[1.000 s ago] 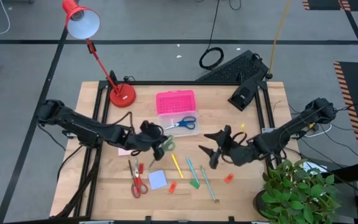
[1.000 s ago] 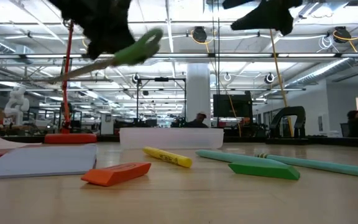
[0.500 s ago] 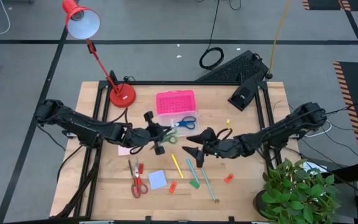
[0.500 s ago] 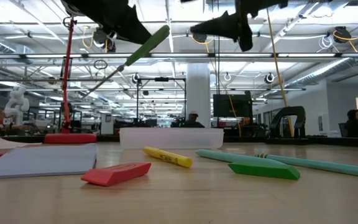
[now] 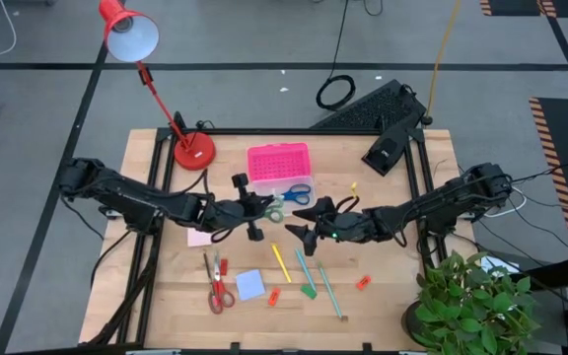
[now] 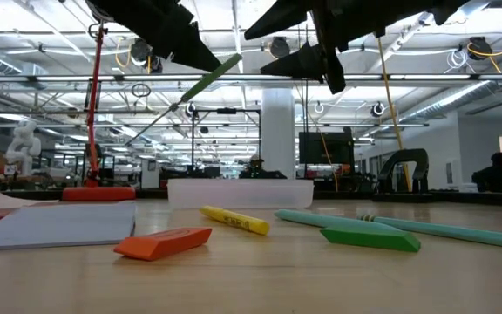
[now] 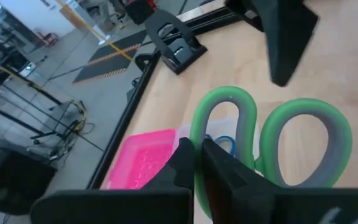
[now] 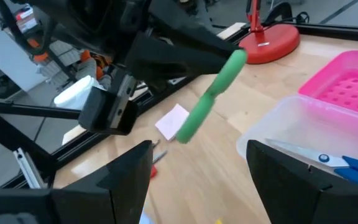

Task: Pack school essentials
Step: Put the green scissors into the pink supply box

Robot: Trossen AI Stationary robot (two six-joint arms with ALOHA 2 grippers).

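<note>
Holding green-handled scissors clamped, left hand hovers beside clear box, likely for handover. Right hand, fingers apart, waits near that box, empty.

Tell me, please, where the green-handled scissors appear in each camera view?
High view: green-handled scissors at table centre, at the left end effector.
Low view: upper left, slanting.
Left wrist view: two green loops fill the foreground.
Right wrist view: edge-on near the top.
Shared landmark: pink lid.
</note>
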